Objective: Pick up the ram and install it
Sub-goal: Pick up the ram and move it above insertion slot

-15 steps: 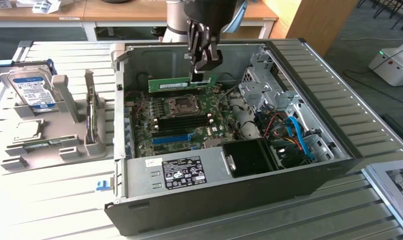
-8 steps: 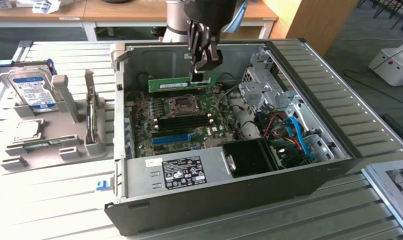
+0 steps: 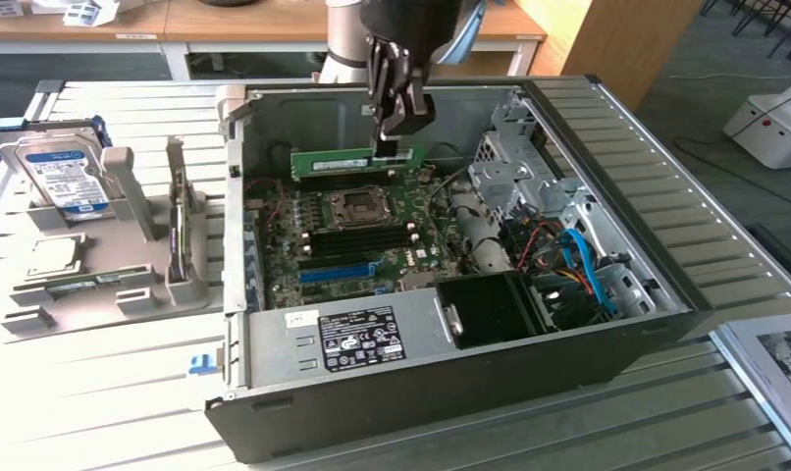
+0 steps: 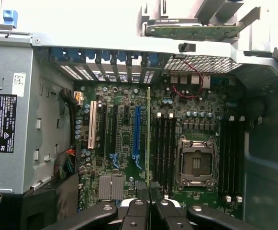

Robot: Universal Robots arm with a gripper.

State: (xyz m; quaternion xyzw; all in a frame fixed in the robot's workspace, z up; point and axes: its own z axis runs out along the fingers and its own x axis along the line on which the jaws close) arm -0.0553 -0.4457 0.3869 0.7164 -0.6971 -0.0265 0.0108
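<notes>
Gripping the ram at its end toward the exterior view's right, the gripper holds it level above the motherboard inside the open computer case. The case lies on a pale slatted counter. Wooden desks stand far behind on a dark floor.

The ram sat clamped in the claw, directly above the motherboard inside the case on the surface, the drive stand well apart from the claw.
</notes>
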